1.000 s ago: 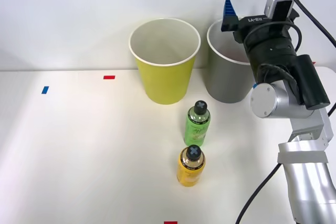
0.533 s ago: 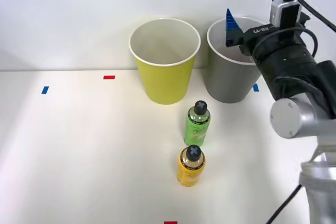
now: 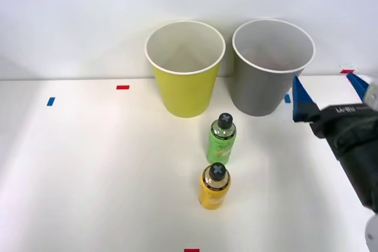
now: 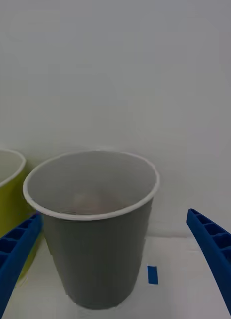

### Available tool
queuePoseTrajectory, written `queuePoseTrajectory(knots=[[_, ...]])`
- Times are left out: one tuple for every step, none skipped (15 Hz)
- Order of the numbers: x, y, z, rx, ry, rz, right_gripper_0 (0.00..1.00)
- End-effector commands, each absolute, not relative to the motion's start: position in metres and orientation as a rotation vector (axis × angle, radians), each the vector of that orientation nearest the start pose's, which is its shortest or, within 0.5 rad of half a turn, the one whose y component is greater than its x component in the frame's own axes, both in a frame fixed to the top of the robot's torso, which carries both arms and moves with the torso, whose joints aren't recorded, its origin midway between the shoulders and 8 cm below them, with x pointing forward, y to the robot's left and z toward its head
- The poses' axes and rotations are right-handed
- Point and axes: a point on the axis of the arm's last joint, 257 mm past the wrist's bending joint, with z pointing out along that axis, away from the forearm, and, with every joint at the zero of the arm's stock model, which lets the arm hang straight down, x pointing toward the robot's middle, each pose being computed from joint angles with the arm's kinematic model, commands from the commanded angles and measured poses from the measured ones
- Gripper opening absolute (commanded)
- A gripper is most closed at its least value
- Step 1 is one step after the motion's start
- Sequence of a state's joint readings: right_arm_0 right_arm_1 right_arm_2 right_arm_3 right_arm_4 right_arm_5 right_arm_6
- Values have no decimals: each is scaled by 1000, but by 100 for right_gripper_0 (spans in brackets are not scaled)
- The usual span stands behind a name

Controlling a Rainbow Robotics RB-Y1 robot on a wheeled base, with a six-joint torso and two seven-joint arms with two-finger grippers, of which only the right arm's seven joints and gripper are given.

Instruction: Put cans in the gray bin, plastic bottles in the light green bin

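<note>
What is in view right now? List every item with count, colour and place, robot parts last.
light green bin: 1, yellow-green with white rim, back of the table, left of the gray bin.
gray bin: 1, gray with white rim, back of the table, upright.
green bottle: 1, bright green with dark cap, standing in front of the bins.
yellow-orange bottle: 1, dark cap, standing nearer the robot than the green bottle.
tape marks: several, red and blue, scattered on the white table.
right gripper: 1, blue ribbed fingers, open, empty, right of the gray bin.
</note>
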State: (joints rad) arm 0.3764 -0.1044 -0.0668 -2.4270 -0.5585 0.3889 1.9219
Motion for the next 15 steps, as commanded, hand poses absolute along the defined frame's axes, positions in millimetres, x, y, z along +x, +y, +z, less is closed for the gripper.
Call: queuePoseTrajectory(knots=[[393,-275,-77,14,1449,29,100],[384,-279,-90,31,1472,19,100],[375,-285,-102,50,1498,6,100],[364,-293,-117,65,1533,-14,100],[353,-299,-134,83,1578,-27,100],[346,-302,-144,97,1606,-27,100],[341,-304,-151,109,1625,-25,100],[336,-309,-162,122,1652,-30,100],[335,-312,-175,128,1675,-36,100],[333,-317,-186,136,1684,-47,100],[331,-325,-199,143,1694,-68,100],[329,-328,-209,147,1706,-76,100],[328,-331,-215,149,1716,-82,100],[327,-334,-219,154,1724,-92,100],[326,-335,-222,159,1728,-97,100]])
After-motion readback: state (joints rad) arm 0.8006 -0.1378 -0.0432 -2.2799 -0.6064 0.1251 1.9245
